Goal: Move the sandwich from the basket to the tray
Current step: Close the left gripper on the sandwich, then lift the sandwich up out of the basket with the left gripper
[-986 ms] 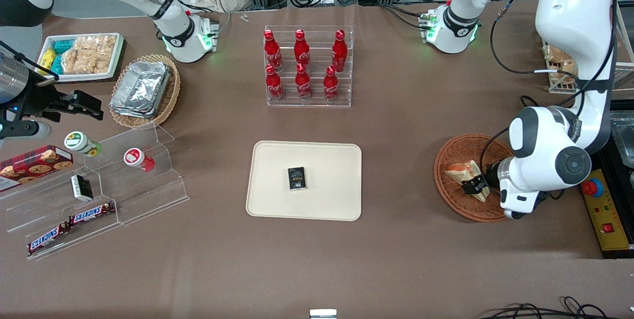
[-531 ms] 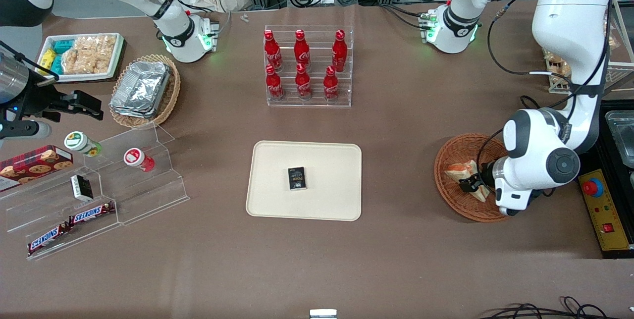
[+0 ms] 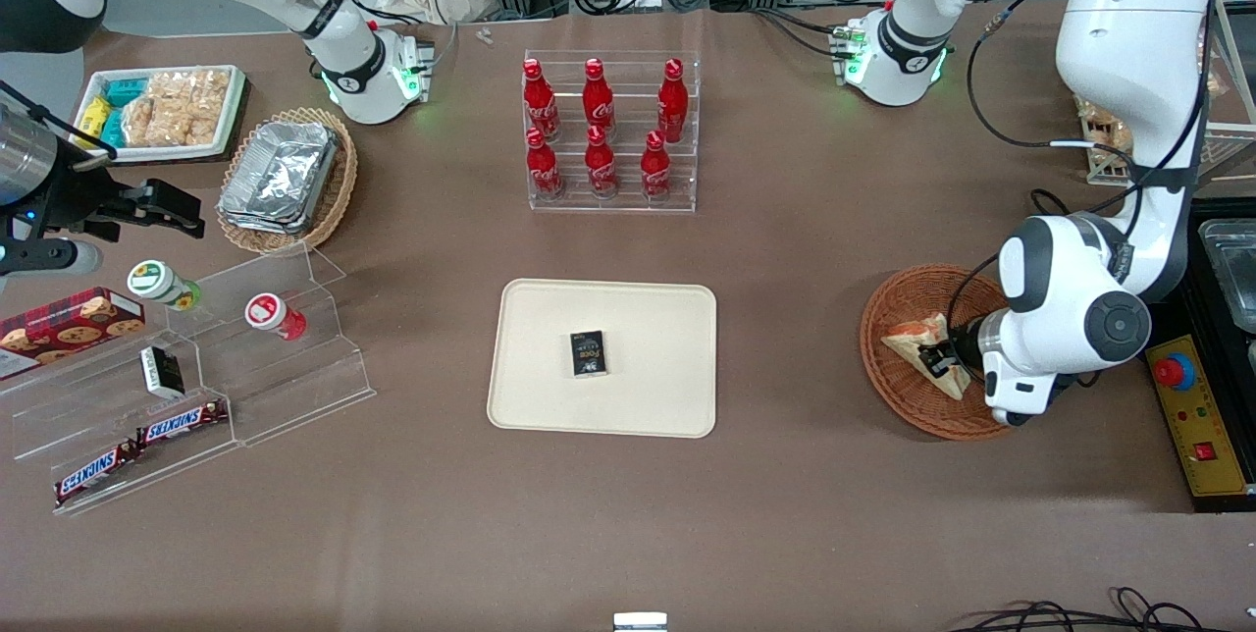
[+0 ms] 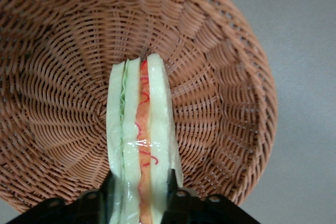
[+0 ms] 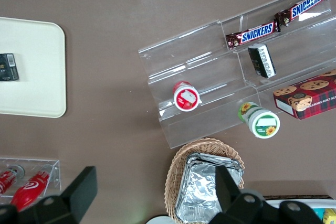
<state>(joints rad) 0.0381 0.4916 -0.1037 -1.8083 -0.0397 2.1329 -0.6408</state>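
The gripper is clamped on the sandwich, which is still on edge in the basket. The grasp looks made; the carry to the tray, where 1 dark packet already lies, is still left.

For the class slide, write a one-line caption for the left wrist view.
Gripper shut on the wrapped sandwich, still in the wicker basket.

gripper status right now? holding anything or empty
Left gripper: closed on the sandwich, in the basket.
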